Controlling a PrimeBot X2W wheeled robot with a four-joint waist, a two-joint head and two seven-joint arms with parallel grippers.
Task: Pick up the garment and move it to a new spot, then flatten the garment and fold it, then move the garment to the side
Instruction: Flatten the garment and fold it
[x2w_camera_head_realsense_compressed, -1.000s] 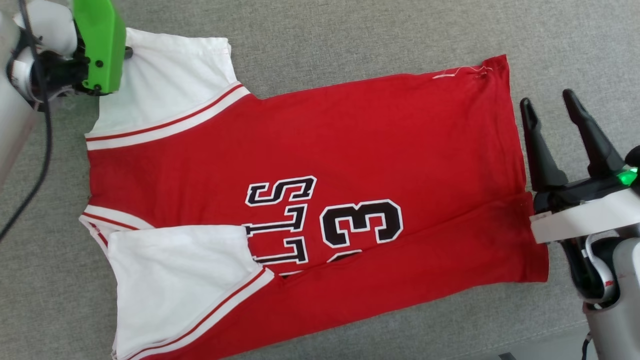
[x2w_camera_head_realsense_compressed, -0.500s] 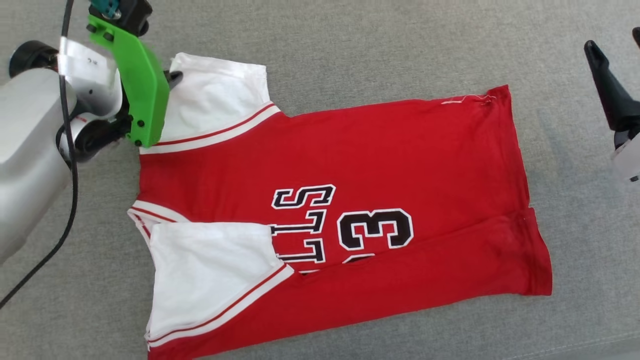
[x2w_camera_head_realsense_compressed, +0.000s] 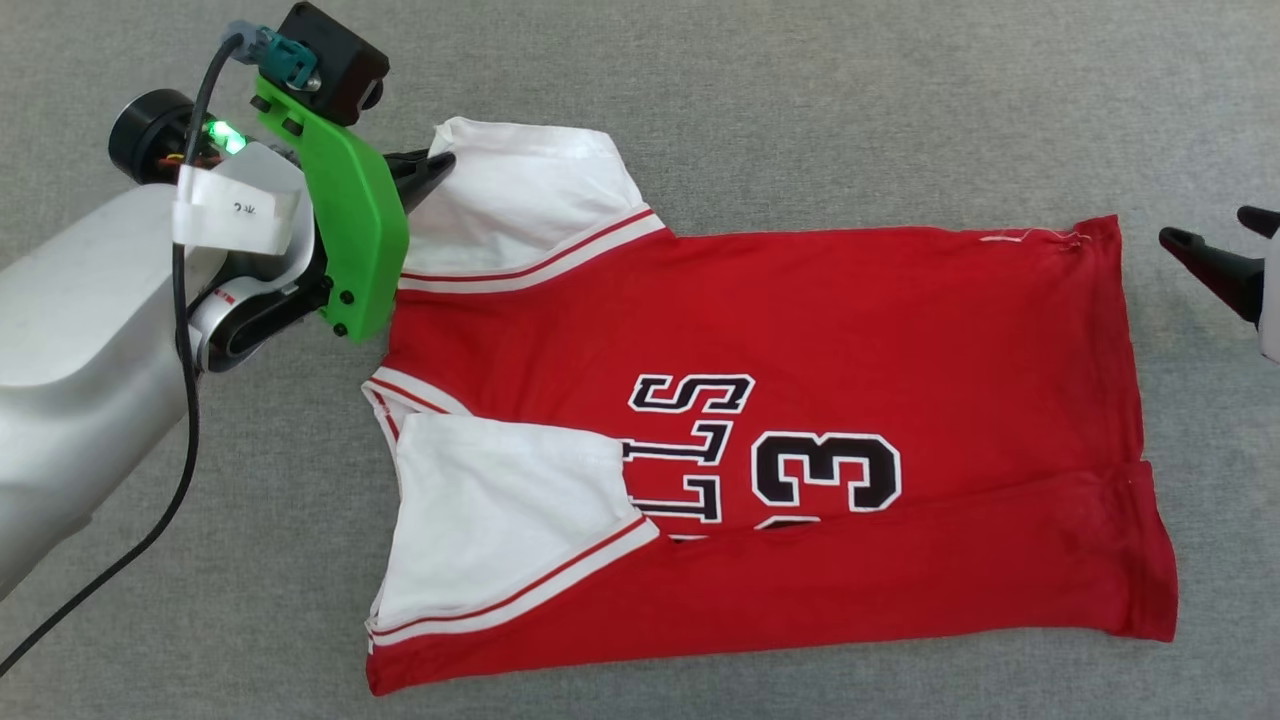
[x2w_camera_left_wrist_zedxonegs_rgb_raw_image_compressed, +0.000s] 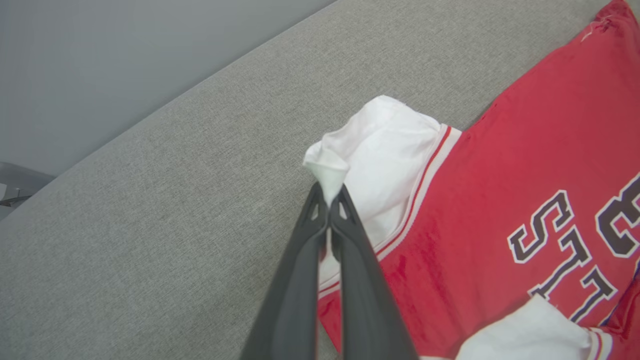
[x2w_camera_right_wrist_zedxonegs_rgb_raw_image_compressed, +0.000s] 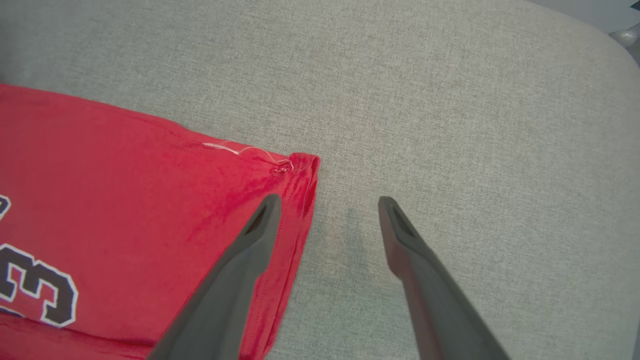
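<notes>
Red jersey (x2w_camera_head_realsense_compressed: 800, 320) lies flat as the left gripper (x2w_camera_left_wrist_zedxonegs_rgb_raw_image_compressed: 330, 194) pinches its outstretched sleeve (x2w_camera_left_wrist_zedxonegs_rgb_raw_image_compressed: 390, 150) tip, likely to fold it inward, while the right gripper (x2w_camera_right_wrist_zedxonegs_rgb_raw_image_compressed: 329, 201) hovers spread beside its hem (x2w_camera_right_wrist_zedxonegs_rgb_raw_image_compressed: 302, 185).

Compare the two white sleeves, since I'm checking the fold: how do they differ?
The far sleeve sticks out onto the grey surface, its corner pinched in the shut left gripper. The near sleeve lies folded in over the red front, covering some letters, ungripped. Both are white with striped trim.

Green bracket (x2w_camera_head_realsense_compressed: 350, 230), dark left gripper (x2w_camera_left_wrist_zedxonegs_rgb_raw_image_compressed: 330, 191)
</notes>
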